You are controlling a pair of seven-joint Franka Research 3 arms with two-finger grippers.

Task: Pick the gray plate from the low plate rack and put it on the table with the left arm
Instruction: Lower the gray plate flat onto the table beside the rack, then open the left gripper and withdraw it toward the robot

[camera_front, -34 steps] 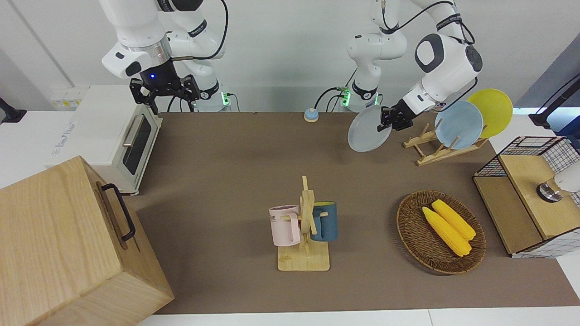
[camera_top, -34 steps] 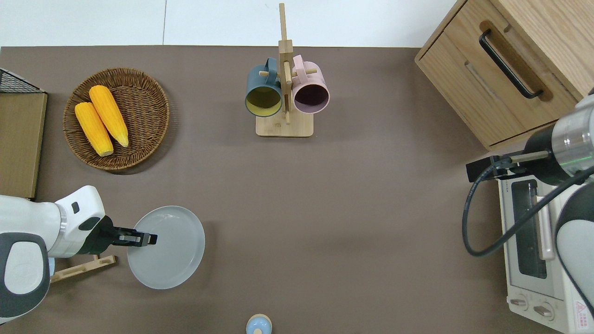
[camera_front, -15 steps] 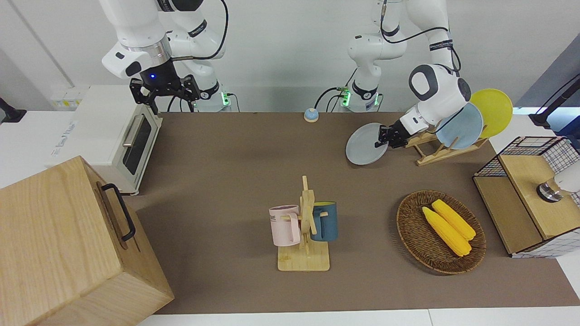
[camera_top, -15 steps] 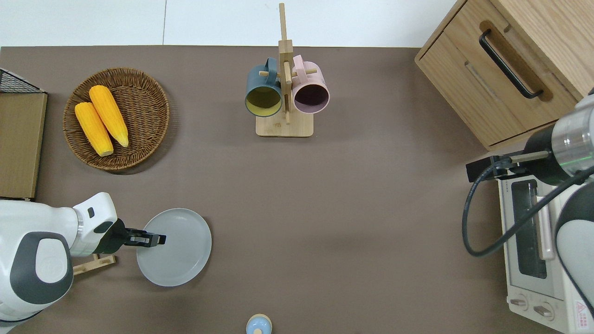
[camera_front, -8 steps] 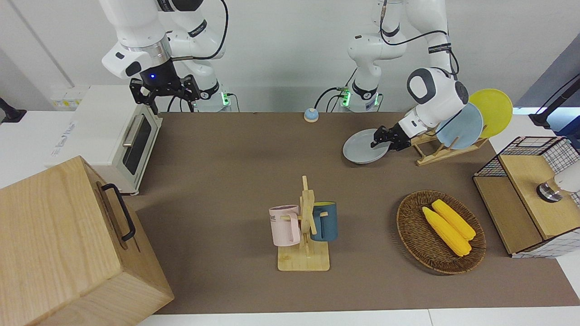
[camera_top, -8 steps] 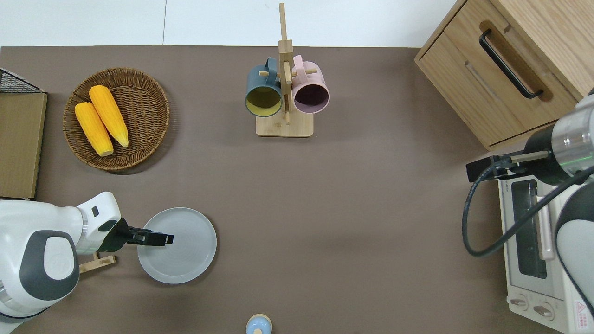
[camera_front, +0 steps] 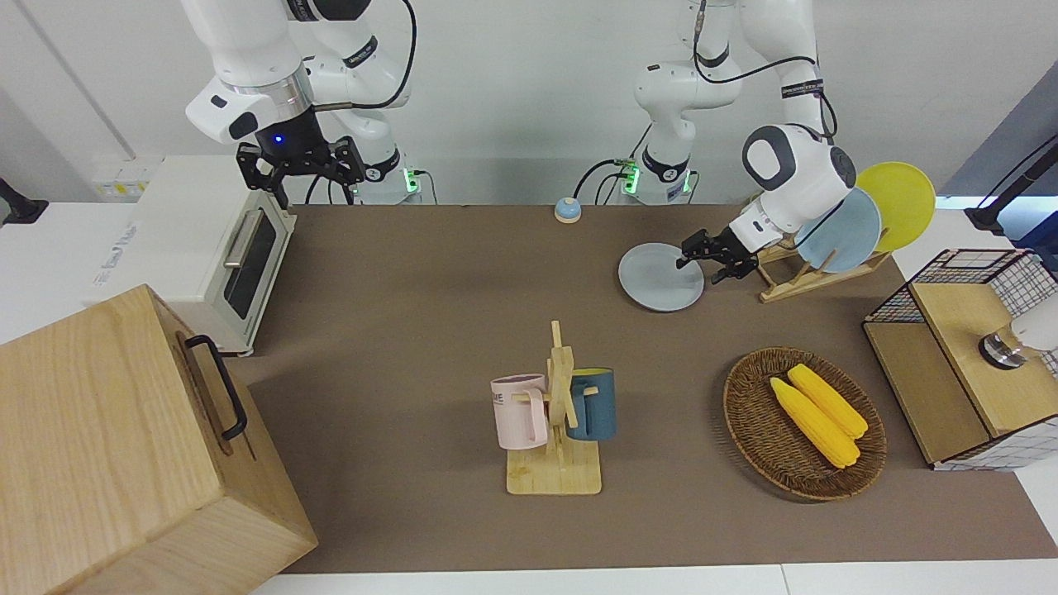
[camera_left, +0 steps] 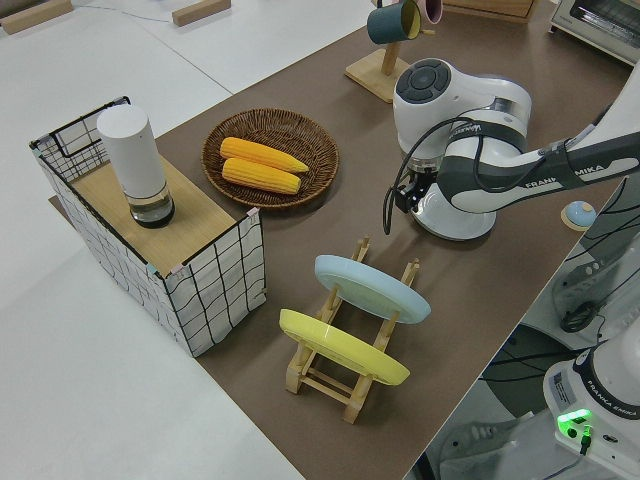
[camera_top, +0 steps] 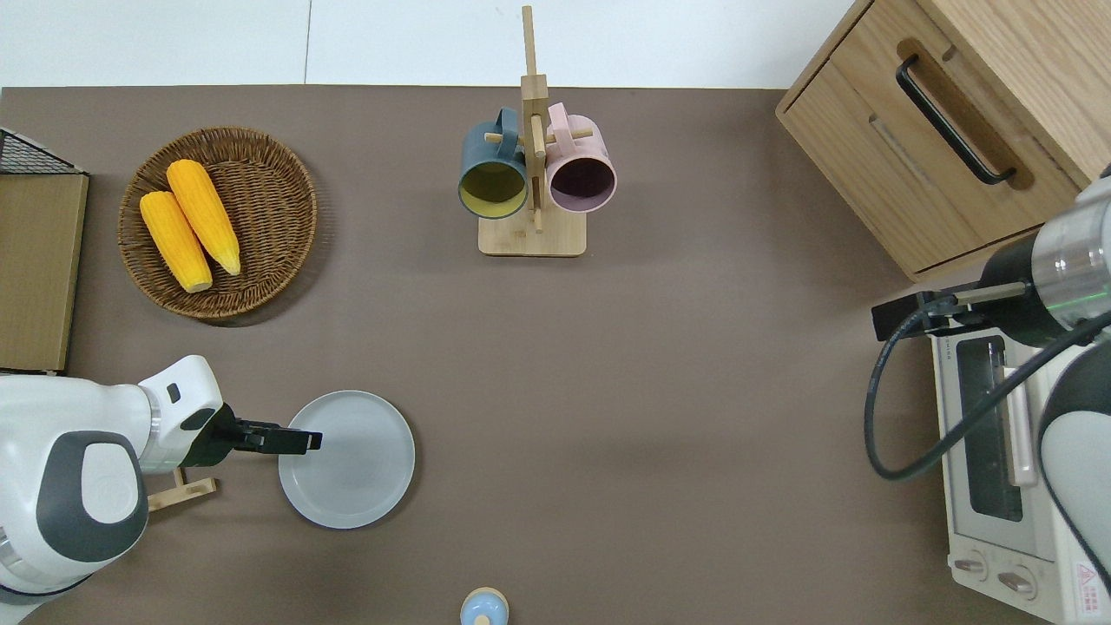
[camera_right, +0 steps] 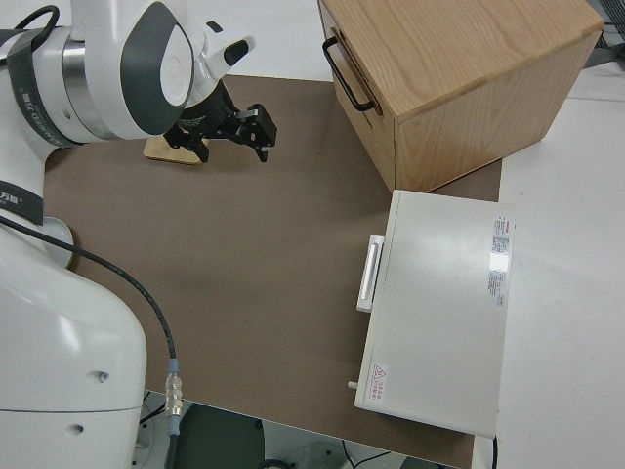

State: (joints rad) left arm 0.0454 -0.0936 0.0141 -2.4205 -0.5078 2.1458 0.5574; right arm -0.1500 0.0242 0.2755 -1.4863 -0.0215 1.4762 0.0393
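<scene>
The gray plate (camera_front: 660, 279) lies flat on the table (camera_front: 430, 289), beside the low plate rack (camera_front: 795, 278) toward the middle of the table. It also shows in the overhead view (camera_top: 351, 460). My left gripper (camera_front: 705, 260) is low at the plate's rim on the rack side, and its jaws look parted, no longer clamping the rim. From overhead the left gripper (camera_top: 302, 440) reaches just over the plate's edge. The rack (camera_left: 335, 385) holds a light-blue plate (camera_front: 839, 231) and a yellow plate (camera_front: 899, 197). My right arm is parked, its gripper (camera_front: 302, 165) open.
A wicker basket (camera_top: 260, 260) with two corn cobs, a mug stand (camera_top: 531, 174) with two mugs, a small blue bell (camera_top: 483, 608), a wire-and-wood shelf (camera_front: 959, 355), a wooden drawer box (camera_top: 955, 130) and a white toaster oven (camera_top: 998, 451) stand around.
The left arm brought the gray plate down from a tilted hold to flat on the table, sliding it away from the rack. The jaws have parted. The right arm has not moved.
</scene>
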